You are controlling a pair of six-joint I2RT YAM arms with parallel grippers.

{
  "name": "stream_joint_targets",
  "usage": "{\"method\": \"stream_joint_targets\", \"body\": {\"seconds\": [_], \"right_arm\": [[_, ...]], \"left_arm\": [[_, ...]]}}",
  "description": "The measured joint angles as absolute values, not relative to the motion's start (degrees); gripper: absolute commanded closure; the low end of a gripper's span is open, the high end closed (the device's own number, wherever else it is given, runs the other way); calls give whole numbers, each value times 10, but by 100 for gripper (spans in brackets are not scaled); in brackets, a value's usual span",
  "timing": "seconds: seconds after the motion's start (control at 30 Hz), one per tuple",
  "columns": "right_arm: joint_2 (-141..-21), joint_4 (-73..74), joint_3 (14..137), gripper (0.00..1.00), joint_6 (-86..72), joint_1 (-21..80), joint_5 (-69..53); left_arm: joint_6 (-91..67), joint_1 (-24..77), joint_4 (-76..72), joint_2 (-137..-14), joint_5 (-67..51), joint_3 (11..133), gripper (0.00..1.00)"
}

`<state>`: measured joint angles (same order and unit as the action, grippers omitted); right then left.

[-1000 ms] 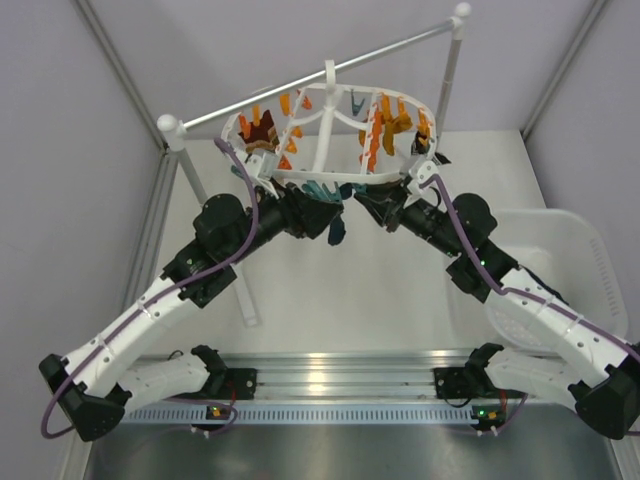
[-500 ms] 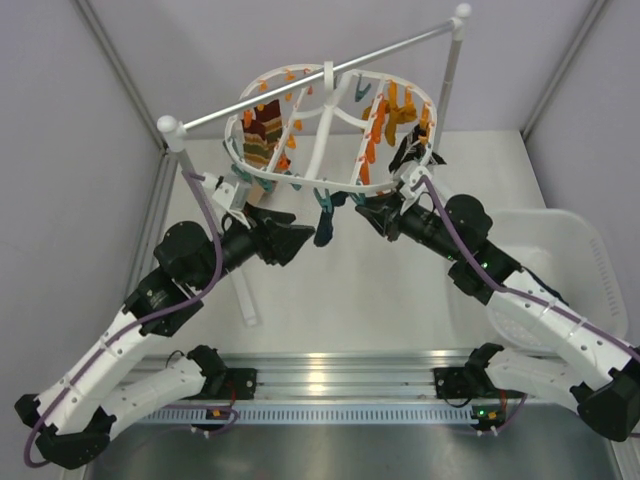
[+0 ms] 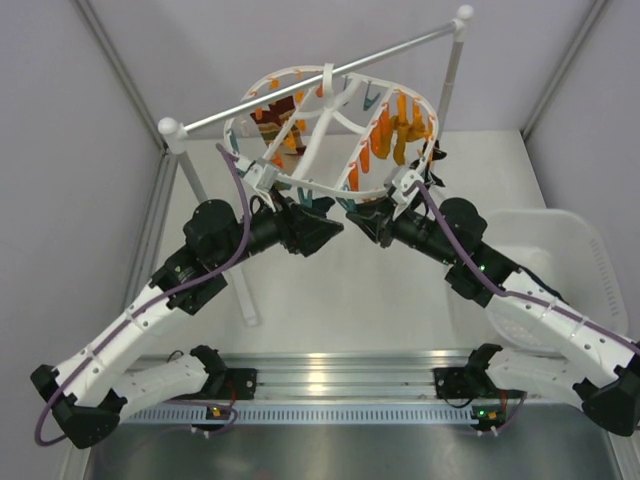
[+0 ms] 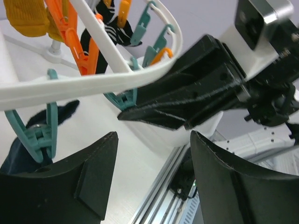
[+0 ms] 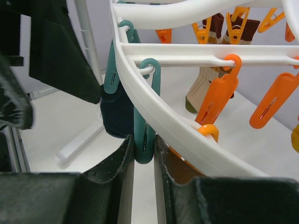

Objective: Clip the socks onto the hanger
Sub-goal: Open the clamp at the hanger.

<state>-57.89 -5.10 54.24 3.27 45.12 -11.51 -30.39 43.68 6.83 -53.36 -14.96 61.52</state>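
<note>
Your right gripper [image 5: 144,145]: clamped on teal clip [image 5: 142,133] of hanger [image 5: 196,49]. Your left gripper [image 4: 153,140]: released, beside hanging sock [image 4: 18,156].

Soft, even light is falling from above, throwing only faint shadows on the pale white worktop [image 3: 330,290]. Glare is streaking the brushed metal rail [image 3: 320,385] at the near edge. Up close, the black left tool [image 4: 154,137] and black right tool [image 5: 144,144] are blurring slightly, while the teal plastic clip [image 5: 142,140] is showing sharp.
</note>
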Motion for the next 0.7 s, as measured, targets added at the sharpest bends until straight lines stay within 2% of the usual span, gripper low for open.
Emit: {"method": "stream_joint_targets", "body": {"seconds": [0.4,0.7], "right_arm": [[-598,-65,546,100,13,476,-102],[-609,-81,546,100,-6,478,-93]], "left_arm": [[-363,443,65,-598,-28,649,36],[-364,447,64,-602,3,649,37]]}}
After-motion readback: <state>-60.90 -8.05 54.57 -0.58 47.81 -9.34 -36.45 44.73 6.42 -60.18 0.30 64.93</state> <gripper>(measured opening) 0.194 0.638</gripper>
